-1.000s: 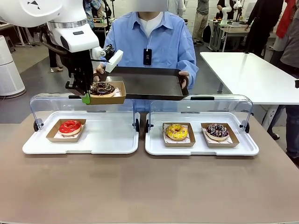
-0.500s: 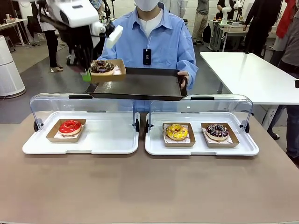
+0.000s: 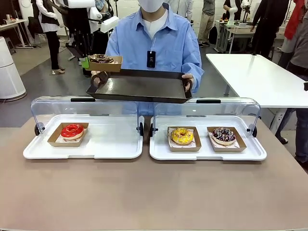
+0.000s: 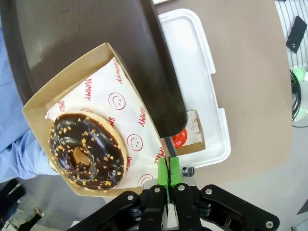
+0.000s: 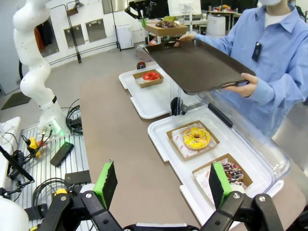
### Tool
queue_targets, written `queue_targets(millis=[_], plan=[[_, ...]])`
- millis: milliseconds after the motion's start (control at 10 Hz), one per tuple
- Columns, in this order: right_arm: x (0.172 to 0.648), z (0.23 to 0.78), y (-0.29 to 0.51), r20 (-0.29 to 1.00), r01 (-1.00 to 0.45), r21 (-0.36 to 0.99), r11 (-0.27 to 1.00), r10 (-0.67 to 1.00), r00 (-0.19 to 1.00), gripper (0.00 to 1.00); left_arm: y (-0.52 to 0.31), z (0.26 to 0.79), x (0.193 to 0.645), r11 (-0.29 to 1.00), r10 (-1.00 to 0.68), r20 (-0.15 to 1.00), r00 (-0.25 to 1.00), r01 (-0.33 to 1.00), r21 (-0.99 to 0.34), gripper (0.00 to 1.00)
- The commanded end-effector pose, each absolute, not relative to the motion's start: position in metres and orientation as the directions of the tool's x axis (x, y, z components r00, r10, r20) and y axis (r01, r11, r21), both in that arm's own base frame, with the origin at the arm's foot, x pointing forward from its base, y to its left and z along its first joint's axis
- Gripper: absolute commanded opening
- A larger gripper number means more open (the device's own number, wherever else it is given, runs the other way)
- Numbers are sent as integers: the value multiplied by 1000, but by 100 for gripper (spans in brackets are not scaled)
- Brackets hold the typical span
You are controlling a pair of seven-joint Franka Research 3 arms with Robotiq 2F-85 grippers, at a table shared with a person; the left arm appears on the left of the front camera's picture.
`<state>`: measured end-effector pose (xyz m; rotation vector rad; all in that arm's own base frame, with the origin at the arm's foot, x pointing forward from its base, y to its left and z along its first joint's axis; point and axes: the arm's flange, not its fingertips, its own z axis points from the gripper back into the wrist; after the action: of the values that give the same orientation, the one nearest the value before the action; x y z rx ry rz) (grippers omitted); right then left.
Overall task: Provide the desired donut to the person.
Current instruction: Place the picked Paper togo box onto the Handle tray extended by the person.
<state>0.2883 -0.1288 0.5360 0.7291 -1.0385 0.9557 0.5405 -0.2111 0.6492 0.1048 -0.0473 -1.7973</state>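
Chocolate donut (image 3: 101, 58) with nut crumbs, seated on smiley-printed paper in an open cardboard box (image 3: 109, 66), hangs at the far left of the scene. The left gripper (image 3: 85, 62) has its green pads pinched tight on the box's rim. In the left wrist view the donut (image 4: 86, 149) lies toward one side of the box (image 4: 72, 84), and the two fingers meet flat on the cardboard edge at the left gripper (image 4: 168, 168). The box sits over the left end of a dark serving tray (image 3: 139, 89); whether it touches the tray cannot be told.

The person (image 3: 154, 43), in a light blue shirt and white mask, stands at the far side of the table (image 3: 154, 192). The person holds the serving tray level by both ends, one hand (image 3: 98, 78) at the left and the other hand (image 3: 189, 80) at the right.

Nearer, two white display cases stand side by side on the table with their clear lids raised. The left case (image 3: 115, 147) holds a red donut (image 3: 72, 130). The right case (image 3: 202, 153) holds a yellow donut (image 3: 182, 135) and, to its right, a dark sprinkled donut (image 3: 223, 134), each in its own cardboard box.

The right gripper (image 5: 162, 178) hangs over the near right of the table, jaws spread wide and holding nothing.
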Motion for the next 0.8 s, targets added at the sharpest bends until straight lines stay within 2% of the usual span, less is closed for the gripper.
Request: queue_targets(millis=[0,700], plan=[[291,538,-129,946,-910,47,412,275,173,100,-211,658,568,-267,-964,3,-267,963,40,1],[291,538,-129,946,-910,47,412,275,173,100,-216,598,599,-273,-961,24,-274,962,30,1]])
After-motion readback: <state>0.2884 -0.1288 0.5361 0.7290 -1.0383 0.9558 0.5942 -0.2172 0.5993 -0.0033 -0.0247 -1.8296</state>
